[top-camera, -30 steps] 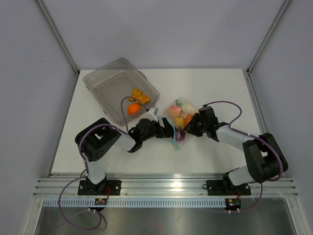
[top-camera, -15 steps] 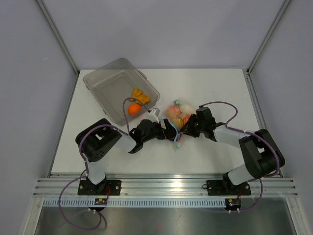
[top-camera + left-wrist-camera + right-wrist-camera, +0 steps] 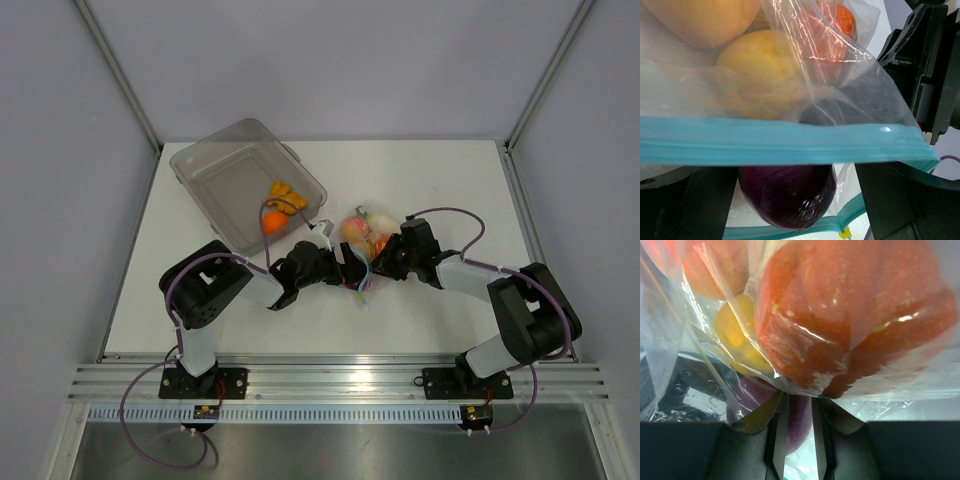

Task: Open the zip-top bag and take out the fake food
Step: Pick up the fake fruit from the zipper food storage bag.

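My left wrist camera shows the thin clear zip-top bag's (image 3: pixel 790 140) blue strip crossing my wide left claw (image 3: pixel 797 200). Overhead, left arm (image 3: pixel 270 287) and right arm (image 3: pixel 462 272) converge low. My right claw (image 3: pixel 795 440) is narrow, grip unclear.

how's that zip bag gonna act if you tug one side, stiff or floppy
Probably floppy: the zip-top bag is thin, creased film draping over the fake food. Its blue zip strip looks firmer, so it is likely the better place to pull. The rounded purple piece may roll inside.
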Controlling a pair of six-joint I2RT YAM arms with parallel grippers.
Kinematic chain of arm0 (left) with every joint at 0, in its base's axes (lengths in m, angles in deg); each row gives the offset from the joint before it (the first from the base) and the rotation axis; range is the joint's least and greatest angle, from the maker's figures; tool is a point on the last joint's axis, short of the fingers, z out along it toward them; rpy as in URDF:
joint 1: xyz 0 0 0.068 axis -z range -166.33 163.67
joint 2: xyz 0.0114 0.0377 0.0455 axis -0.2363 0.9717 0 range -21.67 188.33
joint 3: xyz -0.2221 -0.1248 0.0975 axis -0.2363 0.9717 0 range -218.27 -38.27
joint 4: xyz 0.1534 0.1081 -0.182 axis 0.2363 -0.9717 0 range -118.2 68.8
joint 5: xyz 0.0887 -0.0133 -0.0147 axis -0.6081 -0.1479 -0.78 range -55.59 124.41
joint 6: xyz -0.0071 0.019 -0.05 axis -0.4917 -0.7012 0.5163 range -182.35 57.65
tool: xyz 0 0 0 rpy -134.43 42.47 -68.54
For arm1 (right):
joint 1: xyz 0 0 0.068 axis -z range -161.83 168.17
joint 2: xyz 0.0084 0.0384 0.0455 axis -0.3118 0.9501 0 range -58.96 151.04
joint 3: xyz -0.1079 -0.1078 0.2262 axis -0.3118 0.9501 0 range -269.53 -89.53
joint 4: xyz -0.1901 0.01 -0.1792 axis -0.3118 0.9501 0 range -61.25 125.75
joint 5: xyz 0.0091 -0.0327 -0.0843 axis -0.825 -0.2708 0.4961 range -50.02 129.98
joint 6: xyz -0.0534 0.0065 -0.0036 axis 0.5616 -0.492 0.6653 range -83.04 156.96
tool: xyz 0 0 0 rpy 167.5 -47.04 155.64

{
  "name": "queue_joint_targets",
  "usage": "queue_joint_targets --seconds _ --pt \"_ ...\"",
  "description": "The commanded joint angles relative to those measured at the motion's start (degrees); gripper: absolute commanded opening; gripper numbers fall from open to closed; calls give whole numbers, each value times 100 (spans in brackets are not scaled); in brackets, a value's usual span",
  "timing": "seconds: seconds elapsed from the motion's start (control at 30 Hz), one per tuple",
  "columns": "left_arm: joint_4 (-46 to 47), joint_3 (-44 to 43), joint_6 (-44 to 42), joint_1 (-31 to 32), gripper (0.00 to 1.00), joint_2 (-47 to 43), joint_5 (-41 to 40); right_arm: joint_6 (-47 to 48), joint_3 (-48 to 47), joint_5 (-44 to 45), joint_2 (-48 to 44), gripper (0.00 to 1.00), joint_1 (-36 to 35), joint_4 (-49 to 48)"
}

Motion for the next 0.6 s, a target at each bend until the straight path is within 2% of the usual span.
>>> queue_joint_targets --seconds 0.0,0.23,0.47,0.57 --pt "-70 -100 -145 45 91 7 -61 -9 -179 -159 -21 30 -69 -275" --pt "-96 -162 -206 45 79 77 -9 9 -170 -229 -48 25 -60 -319" --pt "27 -92 -215 45 61 42 9 53 -170 -54 -170 21 -60 -178" --pt "27 -65 -206 45 58 34 -35 36 -187 87 -223 17 -69 -65"
